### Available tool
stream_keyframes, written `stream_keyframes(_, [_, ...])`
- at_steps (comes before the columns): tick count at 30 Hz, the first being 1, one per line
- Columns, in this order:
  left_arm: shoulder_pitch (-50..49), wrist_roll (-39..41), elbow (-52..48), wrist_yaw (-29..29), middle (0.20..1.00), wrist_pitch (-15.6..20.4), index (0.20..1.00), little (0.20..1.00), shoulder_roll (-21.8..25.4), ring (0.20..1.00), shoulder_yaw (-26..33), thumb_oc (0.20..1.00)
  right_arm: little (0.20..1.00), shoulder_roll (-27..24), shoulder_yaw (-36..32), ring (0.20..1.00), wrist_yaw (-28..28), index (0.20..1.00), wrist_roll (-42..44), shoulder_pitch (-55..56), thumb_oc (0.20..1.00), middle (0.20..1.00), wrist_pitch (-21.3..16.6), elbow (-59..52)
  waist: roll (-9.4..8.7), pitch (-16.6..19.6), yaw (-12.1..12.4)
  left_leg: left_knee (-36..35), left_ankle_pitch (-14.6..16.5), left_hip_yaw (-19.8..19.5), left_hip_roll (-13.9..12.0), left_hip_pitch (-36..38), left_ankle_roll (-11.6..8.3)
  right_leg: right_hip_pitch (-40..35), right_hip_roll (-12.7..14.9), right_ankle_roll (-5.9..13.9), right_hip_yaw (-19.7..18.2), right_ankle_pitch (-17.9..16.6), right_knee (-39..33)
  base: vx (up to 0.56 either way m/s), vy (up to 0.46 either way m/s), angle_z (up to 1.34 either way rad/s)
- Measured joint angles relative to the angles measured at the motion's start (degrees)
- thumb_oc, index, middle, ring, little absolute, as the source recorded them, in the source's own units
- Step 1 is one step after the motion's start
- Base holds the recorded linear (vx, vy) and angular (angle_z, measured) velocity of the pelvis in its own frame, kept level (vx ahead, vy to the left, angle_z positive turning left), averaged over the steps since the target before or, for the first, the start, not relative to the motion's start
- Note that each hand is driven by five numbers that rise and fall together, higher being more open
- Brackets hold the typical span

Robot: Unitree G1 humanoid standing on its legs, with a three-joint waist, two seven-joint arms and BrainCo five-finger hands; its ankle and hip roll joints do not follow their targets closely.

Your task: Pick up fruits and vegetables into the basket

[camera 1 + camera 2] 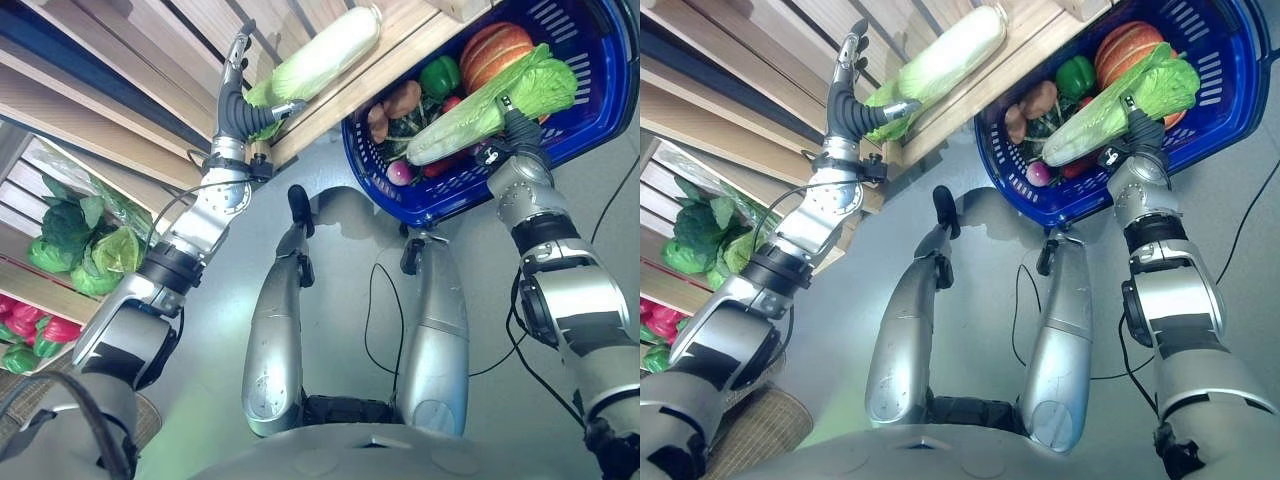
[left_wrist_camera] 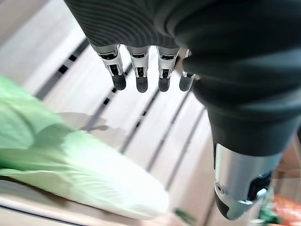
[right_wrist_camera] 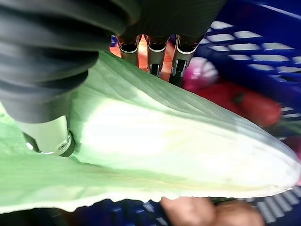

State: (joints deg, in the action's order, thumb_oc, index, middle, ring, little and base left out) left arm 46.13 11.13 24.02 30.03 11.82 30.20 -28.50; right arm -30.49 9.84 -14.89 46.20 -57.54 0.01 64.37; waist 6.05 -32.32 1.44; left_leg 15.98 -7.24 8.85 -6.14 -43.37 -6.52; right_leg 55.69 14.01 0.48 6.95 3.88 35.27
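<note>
The right hand (image 1: 1137,128) grips a cabbage (image 1: 490,100) over the blue basket (image 1: 600,110) and should lower it flat before letting go, while the left hand (image 1: 240,100), fingers straight, hovers beside another cabbage (image 1: 325,55) on the wooden shelf (image 1: 400,30).

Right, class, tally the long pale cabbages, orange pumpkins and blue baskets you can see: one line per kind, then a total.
Long pale cabbages: 2, the shelf cabbage and the held cabbage in the right hand
Orange pumpkins: 1
Blue baskets: 1
Total: 4
</note>
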Motion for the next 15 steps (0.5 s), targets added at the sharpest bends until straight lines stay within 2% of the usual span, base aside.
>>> stream_keyframes(2, [1.5,0.0,2.5,0.7,1.0,-1.3,1.0,1.0,0.0,1.0,-1.3,1.0,0.2,0.1,-0.1,0.2,0.6,0.2,0.2,-0.4,0.2,0.2,1.4,2.7,0.0,0.0,-0.1,0.9,0.2,-0.3,0.0,-1.0,0.09,0.7,0.1,-0.19,0.0,-0.1,0.4,0.02,0.012,0.04])
stream_keyframes(3, [2.2,0.1,3.7,1.2,1.0,-1.9,1.0,1.0,0.0,1.0,-1.7,1.0,0.57,-0.3,-0.2,0.57,0.7,0.57,1.1,-0.6,0.57,0.57,1.9,3.7,0.0,0.0,-0.2,1.2,0.2,-0.5,0.1,-1.4,0.11,0.9,0.2,-0.2,0.0,-0.1,0.6,0.02,0.006,0.06])
stream_keyframes(4, [2.6,0.1,4.8,1.6,1.0,-2.8,1.0,1.0,0.0,1.0,-1.9,1.0,1.0,-0.7,-0.4,1.0,0.7,1.0,1.8,-1.0,1.0,1.0,3.0,4.4,0.0,0.0,-0.3,1.8,0.4,-0.6,0.0,-1.8,0.11,1.1,0.2,-0.21,0.0,-0.1,0.8,0.01,0.009,0.04])
stream_keyframes(6, [3.5,0.0,6.7,2.1,1.0,-4.6,1.0,1.0,0.0,1.0,-2.2,1.0,1.0,-1.1,-0.5,1.0,0.7,1.0,2.0,-2.2,1.0,1.0,5.0,5.1,0.0,0.0,-0.3,2.2,0.5,-0.7,0.0,-2.1,0.16,1.3,0.2,0.03,0.0,0.1,0.8,0.0,0.0,0.0])
stream_keyframes(8, [4.5,0.0,8.0,2.6,1.0,-6.6,1.0,1.0,0.0,1.0,-2.7,1.0,1.0,-1.0,-0.3,1.0,0.0,1.0,0.9,-2.8,1.0,1.0,5.4,5.1,0.0,0.0,-0.4,2.7,0.6,-0.6,0.0,-2.7,0.17,1.9,0.2,0.04,-0.3,0.1,1.0,0.0,0.0,0.0])
stream_keyframes(15, [7.6,-0.6,15.4,3.6,1.0,-12.0,1.0,1.0,0.0,1.0,-3.3,1.0,1.0,-0.1,2.4,1.0,-3.1,1.0,-8.3,-3.4,1.0,1.0,3.3,2.5,0.0,0.0,-2.1,2.8,0.7,-0.4,0.0,-3.9,0.22,3.2,0.0,0.0,-0.8,0.0,0.9,0.0,0.039,-0.01])
